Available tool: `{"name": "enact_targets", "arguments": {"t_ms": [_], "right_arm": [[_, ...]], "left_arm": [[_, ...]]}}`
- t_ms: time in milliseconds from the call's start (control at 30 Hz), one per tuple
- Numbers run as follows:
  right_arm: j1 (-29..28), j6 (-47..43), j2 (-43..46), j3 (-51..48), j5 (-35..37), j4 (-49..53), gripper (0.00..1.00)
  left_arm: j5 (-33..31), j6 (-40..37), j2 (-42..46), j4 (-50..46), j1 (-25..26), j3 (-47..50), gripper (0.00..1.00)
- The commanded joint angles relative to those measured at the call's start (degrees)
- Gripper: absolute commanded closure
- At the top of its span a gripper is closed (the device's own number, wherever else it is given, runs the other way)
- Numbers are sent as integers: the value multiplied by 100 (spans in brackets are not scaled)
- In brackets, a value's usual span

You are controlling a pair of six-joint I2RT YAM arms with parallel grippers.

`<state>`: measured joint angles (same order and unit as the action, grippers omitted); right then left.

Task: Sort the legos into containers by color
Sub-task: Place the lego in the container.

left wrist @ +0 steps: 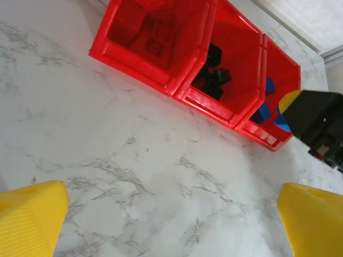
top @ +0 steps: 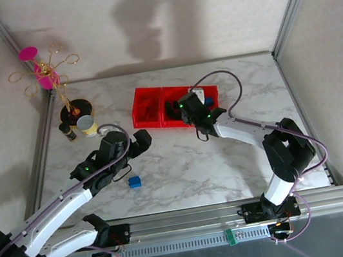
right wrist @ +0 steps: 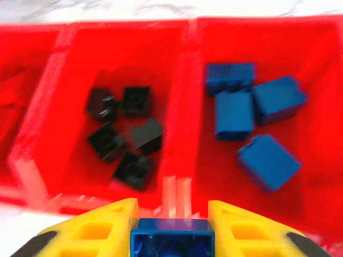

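- Right gripper (right wrist: 171, 222) is clamped on a blue brick (right wrist: 170, 241), bottom centre of its wrist view, by the bins' (right wrist: 182, 107) near rim.
- Black bricks (right wrist: 126, 136) lie in the middle bin, blue bricks (right wrist: 252, 115) in the right one.
- Left gripper (left wrist: 171, 225) is spread wide over the table (left wrist: 134, 160), holding nothing.
- Loose brick (top: 134, 182), blue, lies lower centre-left in the top view.

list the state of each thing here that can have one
left fingers, open, empty, over the table
right fingers, shut on held blue brick
held blue brick, gripped, not yet dropped
loose blue brick, lying on the table, unsorted
left bin, holds red bricks
middle bin, holds five black bricks
right bin, holds four blue bricks
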<state>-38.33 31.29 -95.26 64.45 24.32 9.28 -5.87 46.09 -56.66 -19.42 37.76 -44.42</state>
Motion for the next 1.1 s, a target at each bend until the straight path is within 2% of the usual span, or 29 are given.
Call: {"name": "enact_targets", "arguments": {"t_ms": [0,333,500,600,800,1067], "right_arm": [[279,-138,-244,199,311,-74,69],[847,-184,-1146,845,55,-161,69],[949,-155,-1415,982,-103,-137,61],[950,-166,-1350,976,-207,-160,53],[886,-254,-985,956,-293,-68,47],[224,-220,-318,616,-341,146,39]], "left_arm": [[189,-206,-170,236,-40,-239,0],[287,-295,-547,325,-49,-427,0],[272,-311,-539,326,-50,-434,0],[263,-324,-513,272,-54,-462,0],[183,-321,-410,218,-67,-447,0],[-24,-262,-11,29,-79,-254,0]]}}
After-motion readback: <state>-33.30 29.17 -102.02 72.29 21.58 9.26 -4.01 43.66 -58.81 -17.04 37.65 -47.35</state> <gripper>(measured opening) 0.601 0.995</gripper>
